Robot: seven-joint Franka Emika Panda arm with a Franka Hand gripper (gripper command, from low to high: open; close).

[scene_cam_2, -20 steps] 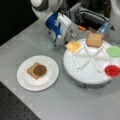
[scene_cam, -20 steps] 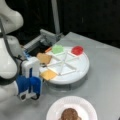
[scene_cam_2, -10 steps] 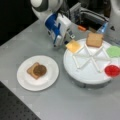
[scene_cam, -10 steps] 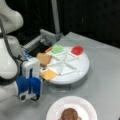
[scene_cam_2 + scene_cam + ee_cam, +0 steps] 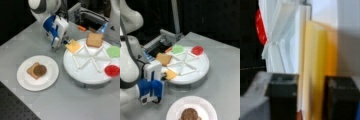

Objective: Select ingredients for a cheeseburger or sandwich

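The yellow cheese square [image 5: 74, 46] lies at the rim of the white divided tray [image 5: 87, 75], on the side nearest the plate. My gripper [image 5: 65, 42] reaches it from the side. In the wrist view the cheese [image 5: 317, 57] fills the gap between my black fingers [image 5: 283, 97], which are closing on its edge. A tan bread slice [image 5: 94, 39] sits in the adjoining compartment. The white round plate [image 5: 25, 80] carries another bread slice [image 5: 31, 70] with the dark brown patty [image 5: 40, 70] on top. In a front view the gripper [image 5: 164, 75] meets the cheese [image 5: 171, 74] at the tray's edge.
A green piece [image 5: 113, 51] and a red piece [image 5: 111, 70] lie in other tray compartments. A grey metal fixture [image 5: 166, 38] stands behind the tray. The plate [image 5: 202, 105] sits close to the tray's front. The arm's white body [image 5: 128, 65] fills a front view's left.
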